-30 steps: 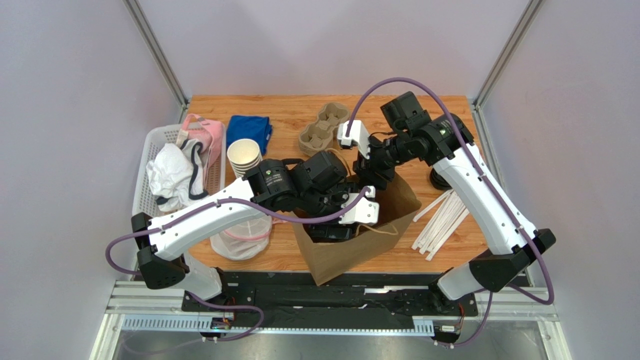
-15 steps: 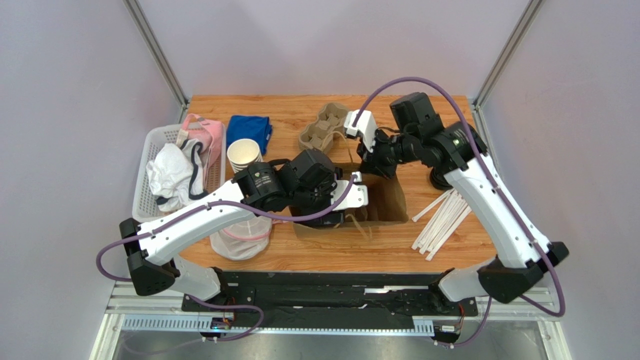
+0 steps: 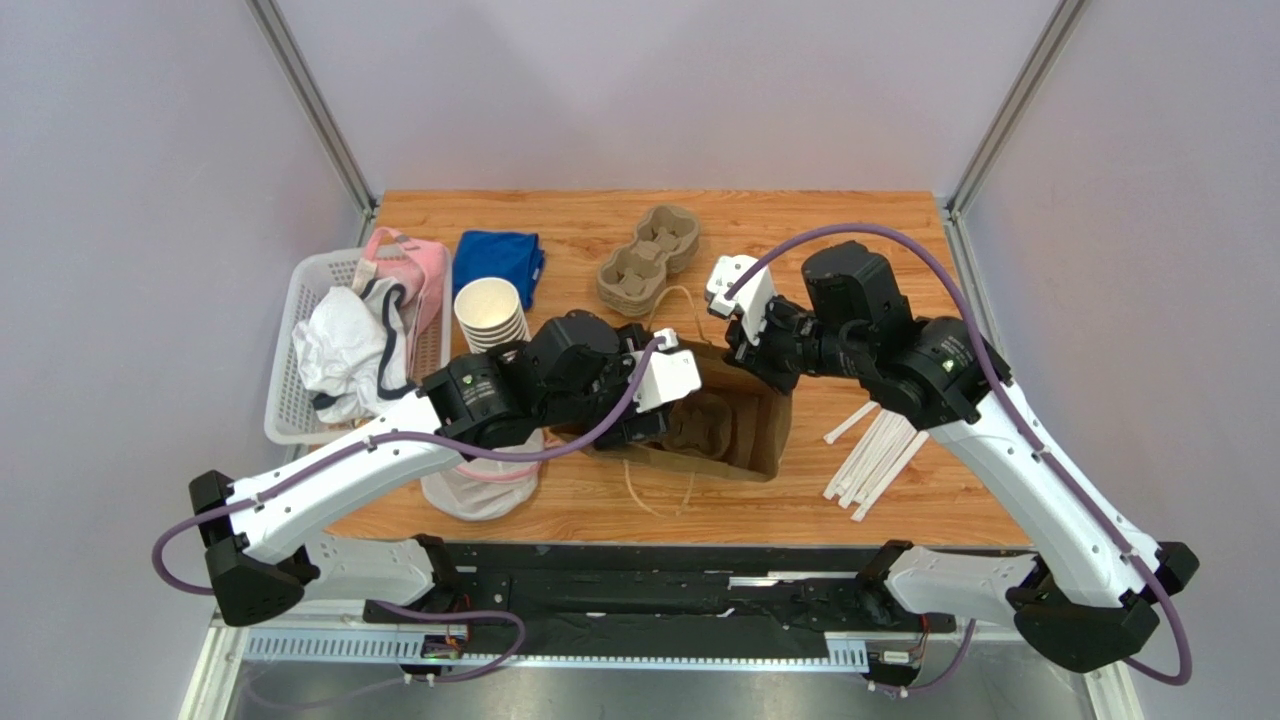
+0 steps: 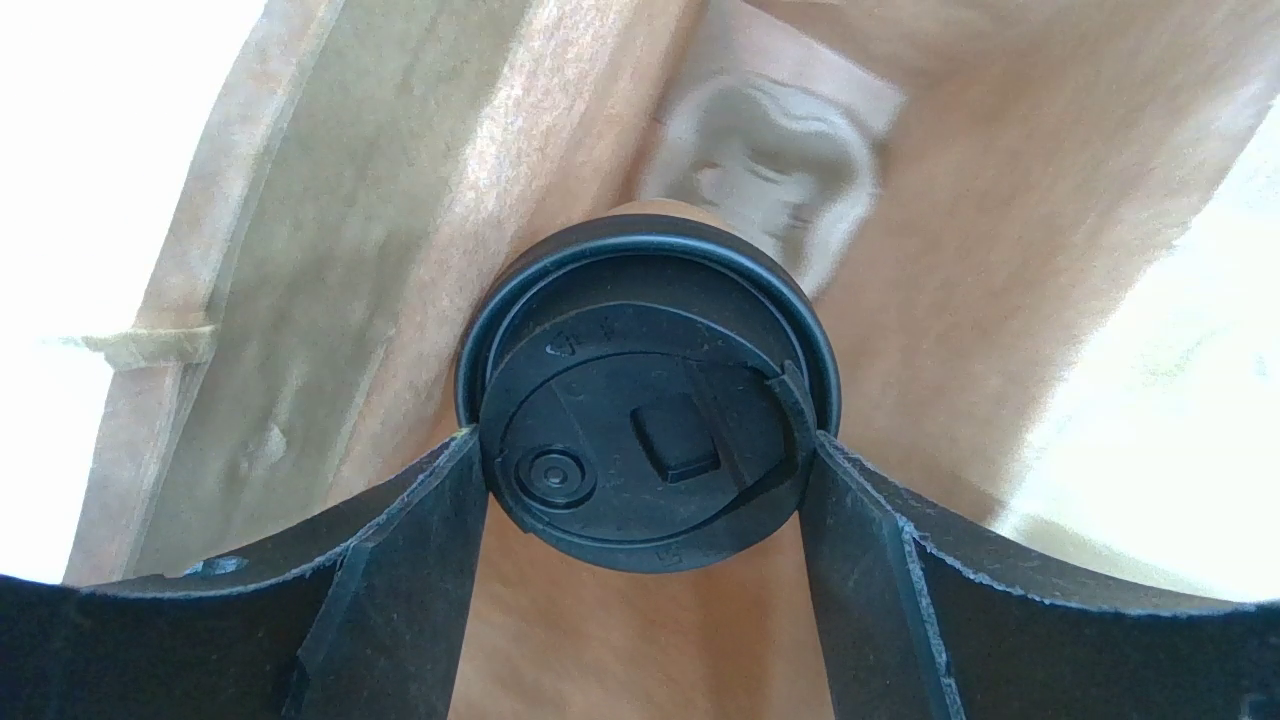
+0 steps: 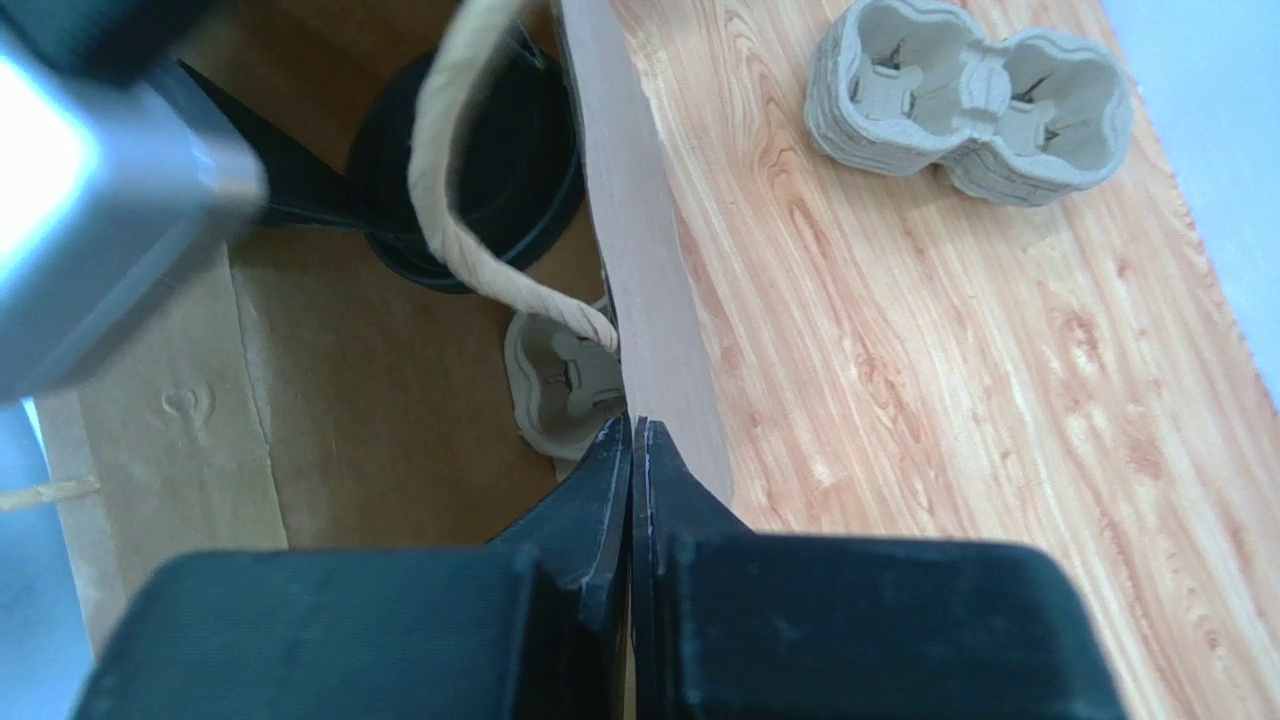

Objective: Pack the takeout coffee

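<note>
The takeout coffee (image 4: 646,398), a tan cup under a round black lid, sits inside the brown paper bag (image 3: 751,435) at the table's middle. My left gripper (image 4: 643,450) reaches into the bag and is shut on the cup, one finger pressing each side of the lid. In the right wrist view the lid (image 5: 481,165) shows dark inside the bag. A pulp carrier (image 4: 774,150) lies at the bag's bottom. My right gripper (image 5: 631,428) is shut, pinching the bag's wall (image 5: 639,270) at its far rim, beside the twine handle (image 5: 481,255).
A stack of lidless paper cups (image 3: 489,312) stands left of the bag, next to a white basket (image 3: 289,393) of cloths and a blue cloth (image 3: 499,258). Another pulp carrier (image 3: 649,252) lies behind the bag. White sticks (image 3: 879,443) lie to the right.
The right gripper shut on the bag's rim. The left gripper shifted slightly left and farther away, the bag turned with it, and the left gripper went deeper inside with the cup.
</note>
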Robot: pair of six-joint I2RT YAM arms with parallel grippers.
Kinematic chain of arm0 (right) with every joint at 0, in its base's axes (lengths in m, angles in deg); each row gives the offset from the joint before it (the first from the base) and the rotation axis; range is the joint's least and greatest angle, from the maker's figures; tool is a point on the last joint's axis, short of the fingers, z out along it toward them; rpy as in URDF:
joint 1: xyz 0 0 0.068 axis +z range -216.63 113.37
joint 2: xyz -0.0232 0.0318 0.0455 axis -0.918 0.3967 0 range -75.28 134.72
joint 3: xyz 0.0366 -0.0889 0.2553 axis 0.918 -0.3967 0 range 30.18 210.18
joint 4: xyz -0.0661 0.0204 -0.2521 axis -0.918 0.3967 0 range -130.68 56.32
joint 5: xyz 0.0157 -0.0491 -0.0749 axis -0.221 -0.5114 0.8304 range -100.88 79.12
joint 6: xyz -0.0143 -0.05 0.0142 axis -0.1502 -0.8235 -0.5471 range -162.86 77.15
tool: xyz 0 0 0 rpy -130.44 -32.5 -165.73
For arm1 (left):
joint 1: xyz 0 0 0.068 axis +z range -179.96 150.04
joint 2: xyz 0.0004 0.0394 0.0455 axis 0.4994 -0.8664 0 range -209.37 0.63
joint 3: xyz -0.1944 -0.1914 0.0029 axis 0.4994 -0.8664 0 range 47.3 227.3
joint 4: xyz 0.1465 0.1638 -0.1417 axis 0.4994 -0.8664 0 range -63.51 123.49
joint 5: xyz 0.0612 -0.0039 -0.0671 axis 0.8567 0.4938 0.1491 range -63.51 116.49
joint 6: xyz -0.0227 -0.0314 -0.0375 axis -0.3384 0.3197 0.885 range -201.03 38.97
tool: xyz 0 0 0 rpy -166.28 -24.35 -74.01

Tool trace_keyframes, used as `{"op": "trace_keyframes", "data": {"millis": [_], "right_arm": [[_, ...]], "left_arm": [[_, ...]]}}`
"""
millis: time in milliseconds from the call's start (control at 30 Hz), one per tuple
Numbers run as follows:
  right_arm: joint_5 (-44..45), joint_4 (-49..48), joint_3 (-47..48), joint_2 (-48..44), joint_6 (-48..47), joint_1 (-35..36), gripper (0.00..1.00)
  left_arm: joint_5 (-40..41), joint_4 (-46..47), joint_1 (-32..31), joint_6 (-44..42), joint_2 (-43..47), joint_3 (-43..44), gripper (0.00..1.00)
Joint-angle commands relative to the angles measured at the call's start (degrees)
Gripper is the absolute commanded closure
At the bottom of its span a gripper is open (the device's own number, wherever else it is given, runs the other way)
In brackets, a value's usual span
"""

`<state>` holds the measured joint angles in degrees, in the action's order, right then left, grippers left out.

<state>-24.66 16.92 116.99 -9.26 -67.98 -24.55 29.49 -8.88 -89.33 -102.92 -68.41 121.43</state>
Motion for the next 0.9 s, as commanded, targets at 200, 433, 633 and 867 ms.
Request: {"op": "trace_keyframes", "data": {"millis": [200, 433, 633, 867], "right_arm": [[4.5, -6.4, -1.0, -3.2, 7.8, 3.1, 1.00], [8.2, -10.8, -5.5, -5.9, 6.5, 6.1, 1.00], [8.0, -11.0, -6.9, -5.8, 8.1, 7.7, 1.00], [12.4, -14.3, -9.8, -7.7, 5.3, 11.3, 1.00]], "left_arm": [[3.3, 10.4, -4.2, -9.2, 2.6, -9.9, 1.00], [5.9, 16.6, -4.9, -14.9, 2.2, -16.3, 1.00], [7.1, 24.9, -4.9, -19.6, 1.0, -18.3, 1.00], [5.4, 30.4, -4.9, -22.8, 0.0, -19.3, 1.00]]}}
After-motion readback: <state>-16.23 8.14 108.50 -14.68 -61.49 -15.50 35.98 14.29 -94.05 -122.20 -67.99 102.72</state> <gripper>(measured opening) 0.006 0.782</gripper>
